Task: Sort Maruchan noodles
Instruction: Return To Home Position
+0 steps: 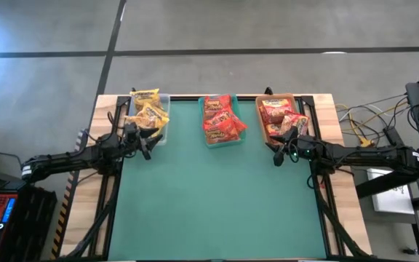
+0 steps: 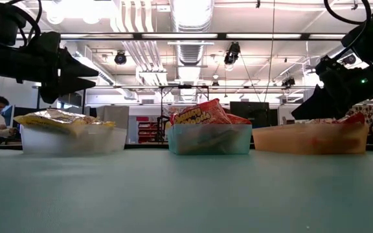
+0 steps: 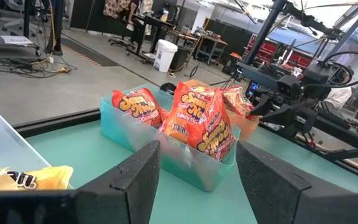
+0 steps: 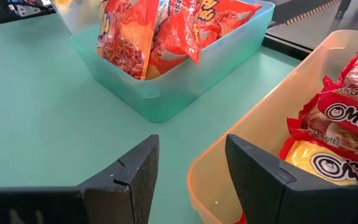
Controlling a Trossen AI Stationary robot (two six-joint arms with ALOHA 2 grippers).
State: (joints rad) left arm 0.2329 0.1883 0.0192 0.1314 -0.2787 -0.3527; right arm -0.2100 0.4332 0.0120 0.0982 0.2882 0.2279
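The yellow packets (image 1: 150,110) lie heaped in the clear bin (image 1: 163,135) at the far left of the table. The orange-red packets (image 1: 220,121) stand crowded in the teal bin (image 1: 211,143) in the middle, and the red packets (image 1: 276,114) fill the tan bin (image 1: 261,125) at the far right. No packet sits between either pair of fingers. The left gripper (image 1: 144,143) hangs just at the near corner of the clear bin, its jaws spread apart and holding nothing. Its wrist view looks past the clear bin's corner toward the teal bin, with one yellow packet close beside the left finger. The left arm reaches in low from the table's left side, and in the low view its gripper is raised above the bin's rim. The right gripper (image 1: 277,155) hovers by the near left corner of the tan bin, jaws likewise released and bare. In its wrist view the tan bin's rim runs under one finger, and the red packets lie just beyond it. The right arm stretches in from the right side, also raised above bin height. The three bins stand in a row along the far edge with narrow gaps between them. The green mat (image 1: 217,207) spreads wide from the bins to the near edge, with wooden strips along both sides.
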